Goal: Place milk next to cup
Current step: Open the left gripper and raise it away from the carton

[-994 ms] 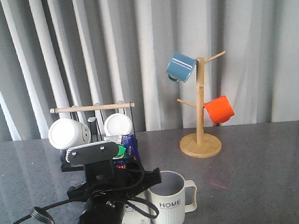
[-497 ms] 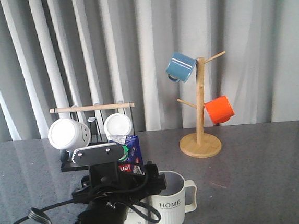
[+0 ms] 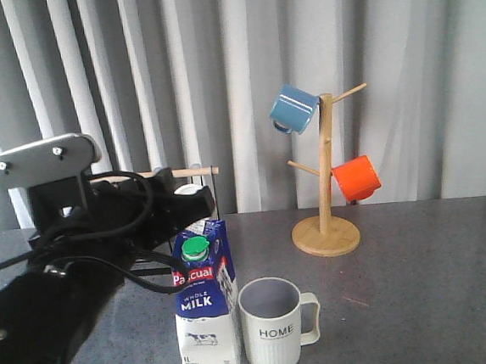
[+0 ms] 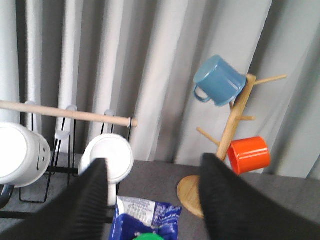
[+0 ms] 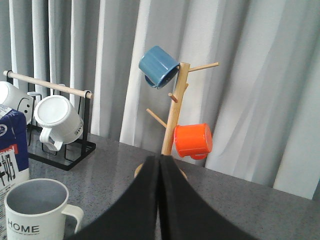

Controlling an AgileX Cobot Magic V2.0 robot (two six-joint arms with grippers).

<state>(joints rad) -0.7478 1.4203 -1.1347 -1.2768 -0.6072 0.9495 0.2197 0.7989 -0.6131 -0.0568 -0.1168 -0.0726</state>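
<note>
— Below our left claw (image 4: 152,200) now, the milk (image 3: 206,309) stands alone on the bench (image 3: 405,278); we have lifted off it, fingers spread and holding nothing.
— So it sits just beside the cup (image 3: 277,324), task looking finished. Behind the claw: mug rack (image 3: 153,177) and mug tree (image 3: 322,179), neither blocking. Our right claw (image 5: 159,200) is pressed together, idle.
</note>
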